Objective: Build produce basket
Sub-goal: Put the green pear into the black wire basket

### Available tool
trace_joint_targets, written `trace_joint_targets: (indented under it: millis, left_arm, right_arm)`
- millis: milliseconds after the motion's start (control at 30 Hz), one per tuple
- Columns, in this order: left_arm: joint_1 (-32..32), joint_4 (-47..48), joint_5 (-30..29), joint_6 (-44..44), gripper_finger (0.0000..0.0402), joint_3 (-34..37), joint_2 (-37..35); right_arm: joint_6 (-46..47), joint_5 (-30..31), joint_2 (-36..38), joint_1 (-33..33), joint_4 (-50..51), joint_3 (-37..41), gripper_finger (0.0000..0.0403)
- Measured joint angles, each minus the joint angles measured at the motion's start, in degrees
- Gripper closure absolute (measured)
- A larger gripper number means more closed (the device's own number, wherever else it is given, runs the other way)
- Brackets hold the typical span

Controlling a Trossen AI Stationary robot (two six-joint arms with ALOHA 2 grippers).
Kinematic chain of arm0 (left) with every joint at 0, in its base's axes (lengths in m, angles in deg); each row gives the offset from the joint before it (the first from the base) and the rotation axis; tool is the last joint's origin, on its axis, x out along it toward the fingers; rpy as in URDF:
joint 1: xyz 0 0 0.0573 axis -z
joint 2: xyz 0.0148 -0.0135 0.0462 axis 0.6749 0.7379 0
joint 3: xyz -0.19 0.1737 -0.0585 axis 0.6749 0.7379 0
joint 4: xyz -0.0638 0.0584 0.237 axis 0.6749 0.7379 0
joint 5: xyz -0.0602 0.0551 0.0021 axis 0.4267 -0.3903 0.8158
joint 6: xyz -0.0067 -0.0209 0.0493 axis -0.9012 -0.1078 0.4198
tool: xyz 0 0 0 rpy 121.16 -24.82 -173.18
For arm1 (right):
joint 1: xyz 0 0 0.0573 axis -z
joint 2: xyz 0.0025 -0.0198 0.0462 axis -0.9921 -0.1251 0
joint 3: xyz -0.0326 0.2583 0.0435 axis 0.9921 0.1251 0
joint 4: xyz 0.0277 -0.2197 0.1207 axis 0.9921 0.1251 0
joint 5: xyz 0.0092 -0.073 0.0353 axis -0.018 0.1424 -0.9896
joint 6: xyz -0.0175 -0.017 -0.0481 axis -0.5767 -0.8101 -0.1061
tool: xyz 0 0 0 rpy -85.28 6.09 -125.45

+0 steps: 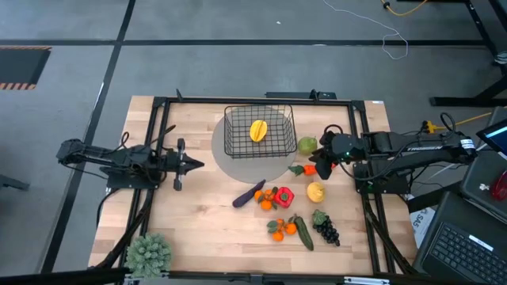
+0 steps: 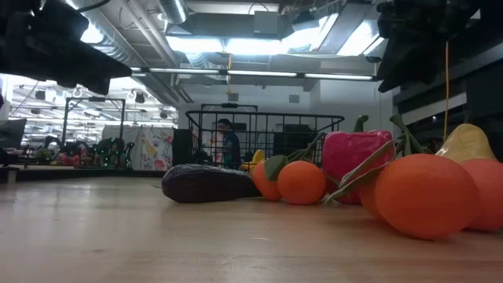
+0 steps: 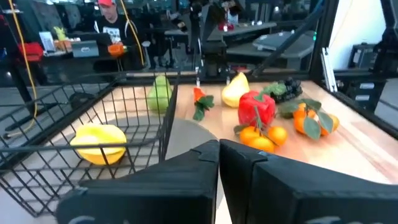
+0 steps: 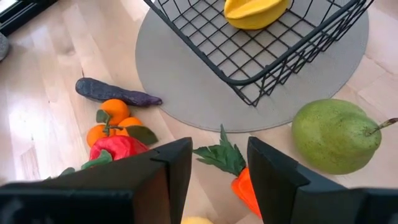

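Note:
The black wire basket [image 1: 279,138] stands on a round grey mat with the yellow starfruit [image 1: 258,131] inside it. The other produce lies on the table: green pear [image 1: 307,146], carrot [image 1: 303,169], yellow pear, red pepper [image 1: 285,195], eggplant [image 1: 248,194], oranges [image 1: 281,229], cucumber [image 1: 305,236] and grapes [image 1: 325,229]. My right gripper [image 1: 321,164] hovers open over the carrot [image 4: 247,186], one finger on either side of its leafy top [image 4: 221,155], without touching it. My left gripper [image 1: 192,165] is shut and waits left of the basket, off the table surface.
A bushy grey-green plant [image 1: 148,253] sits at the table's near left corner. The grey mat [image 1: 230,162] reaches out under the basket toward the produce. Bare wood lies between my left gripper and the eggplant. A black frame [image 1: 162,103] runs around the table.

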State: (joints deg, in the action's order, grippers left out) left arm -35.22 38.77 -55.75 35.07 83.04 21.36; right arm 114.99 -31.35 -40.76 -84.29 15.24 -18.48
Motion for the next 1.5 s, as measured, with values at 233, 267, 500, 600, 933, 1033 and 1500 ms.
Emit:
trace_joint_targets:
  millis: [233, 267, 500, 600, 933, 1033, 1500]
  left_arm:
    - [0.00, 5.67, -2.38, 0.95, 0.0398, 0.00, 0.02]
    - [0.01, 6.13, -2.38, 1.21, 0.0398, 0.00, 0.02]
    - [0.02, 6.19, -2.40, 1.33, 0.0398, 0.00, 0.02]
    - [0.02, 6.20, -2.40, 1.36, 0.0398, 0.00, 0.02]
    - [0.02, 6.20, -2.43, 1.36, 0.0398, -0.02, 0.02]
    - [0.02, 6.20, -2.43, 1.36, 0.0398, -0.02, 0.02]
    - [0.04, 6.18, -2.45, 1.37, 0.0398, -0.02, 0.02]
  right_arm:
    - [0.87, 6.32, -0.31, 0.02, 0.16, 0.00, 0.0260]
    - [1.73, 6.82, -0.52, 0.02, 0.47, 0.00, 0.0260]
    - [6.92, 15.57, -3.76, 0.17, 1.82, -0.02, 0.0260]
    - [10.17, 15.49, -6.26, 1.08, 4.12, -0.01, 0.0260]
    - [12.74, 17.05, -14.27, 7.23, 5.03, -0.02, 0.0260]
    - [13.92, 17.83, -15.65, 9.97, 5.01, -0.01, 0.0260]
    - [9.31, 11.33, -21.32, 18.34, -1.36, -0.04, 0.0260]
